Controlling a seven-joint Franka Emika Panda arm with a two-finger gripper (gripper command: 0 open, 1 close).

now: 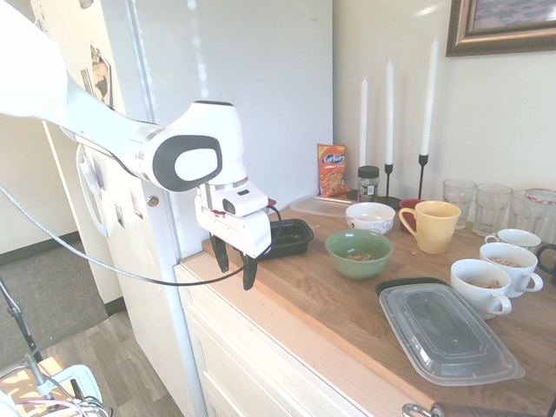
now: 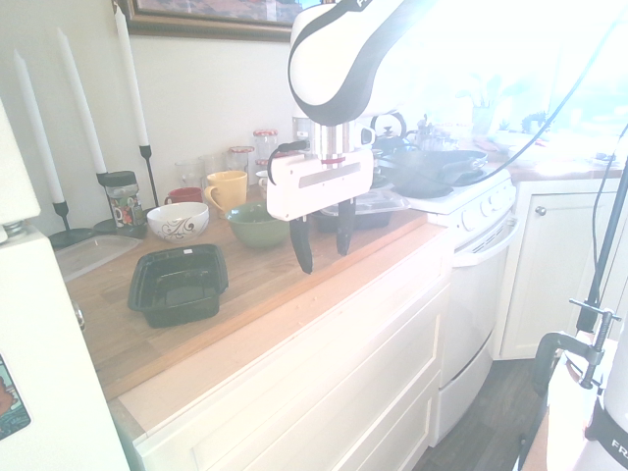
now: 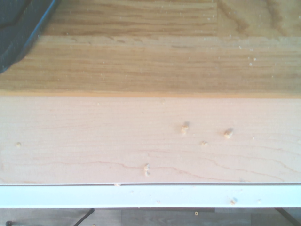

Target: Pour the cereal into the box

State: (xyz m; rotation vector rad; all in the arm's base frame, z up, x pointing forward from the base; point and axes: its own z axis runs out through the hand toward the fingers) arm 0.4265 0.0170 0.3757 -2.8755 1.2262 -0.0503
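Note:
The box (image 1: pixel 293 236) (image 2: pixel 179 283) is a shallow black tray that looks empty, lying on the wooden counter near the fridge. My gripper (image 1: pixel 235 262) (image 2: pixel 323 238) hangs open and empty over the counter's front edge, just in front of the box. Tan cereal (image 1: pixel 359 257) lies in the green bowl (image 1: pixel 359 252) (image 2: pixel 257 226), and more shows in two white cups (image 1: pixel 508 259). In the wrist view, a few stray cereal crumbs (image 3: pixel 185 127) lie on the counter edge and a corner of the box (image 3: pixel 19 28) shows.
Behind the green bowl stand a white patterned bowl (image 1: pixel 370 217), a yellow mug (image 1: pixel 432 226), glasses (image 1: pixel 476 205), candlesticks (image 1: pixel 388 104) and an orange snack packet (image 1: pixel 331 170). A larger container with a clear lid (image 1: pixel 447 332) sits near the counter front. A stove (image 2: pixel 442 182) adjoins the counter.

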